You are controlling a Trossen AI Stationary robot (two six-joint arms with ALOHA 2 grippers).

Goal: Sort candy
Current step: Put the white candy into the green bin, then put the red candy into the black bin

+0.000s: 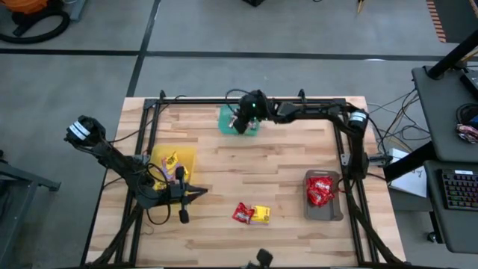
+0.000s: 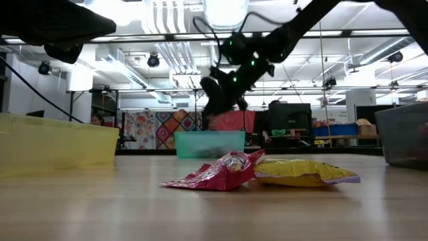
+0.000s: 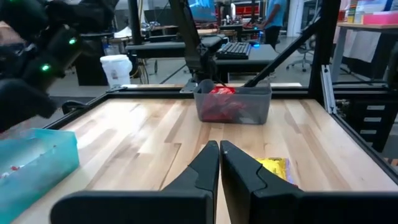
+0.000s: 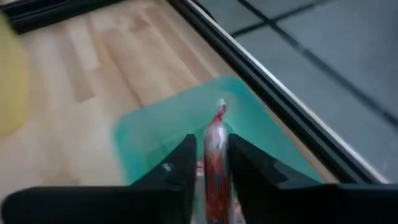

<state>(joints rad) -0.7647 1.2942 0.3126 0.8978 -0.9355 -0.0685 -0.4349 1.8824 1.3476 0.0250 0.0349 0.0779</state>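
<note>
A twisted roll of candy (image 4: 214, 152), red and silvery, stands between the right gripper's (image 4: 210, 163) two fingers, which sit slightly parted on either side of it; whether they grip it I cannot tell. Directly below that gripper lies the green tray (image 4: 163, 124). Well away from it, mid-table, a red packet (image 1: 243, 214) touches a yellow packet (image 1: 260, 214). The left gripper (image 3: 219, 163), fingers pressed together and empty, waits beside the yellow tray (image 1: 186, 155).

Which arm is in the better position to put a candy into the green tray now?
Right. The right gripper is above the green tray with a candy roll between its fingers. The left gripper is shut and empty, near the yellow tray.
</note>
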